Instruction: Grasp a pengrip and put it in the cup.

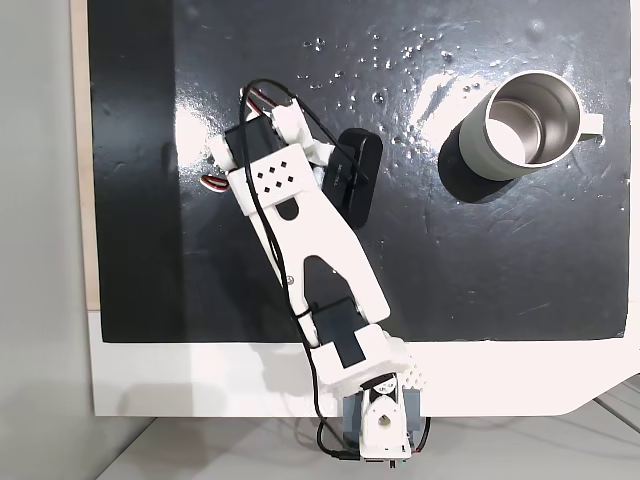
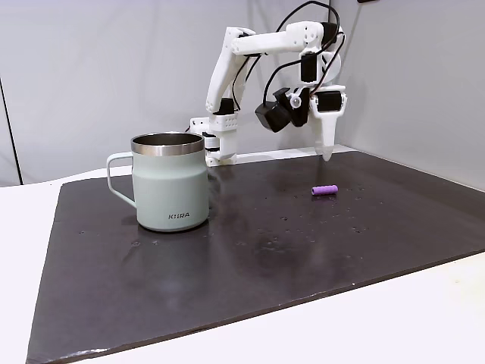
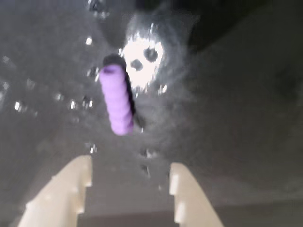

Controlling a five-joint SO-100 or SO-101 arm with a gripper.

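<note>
While my gripper [image 3: 130,177] hangs open and empty, the ribbed purple pengrip [image 3: 117,100] lies on the glossy black mat [image 2: 250,250]; the steel-lined cup [image 2: 170,182] reads "KIIRA".

This looks like a small robotics test bench, in a lab or a hobby workspace rather than a lived-in room. A white 3D-printed arm [image 2: 258,45] with exposed black motors and loose cables is fixed at the edge of a white table [image 1: 200,380]. A black mat [image 2: 303,250] covers most of the tabletop and marks out a plain working area, speckled with small shiny droplets or flecks. Bare grey walls [image 2: 91,68] stand behind it, with no furniture or decoration. On the mat are just a metal mug [image 2: 170,182] and a small purple ribbed tube [image 2: 324,189], well apart from each other.
</note>
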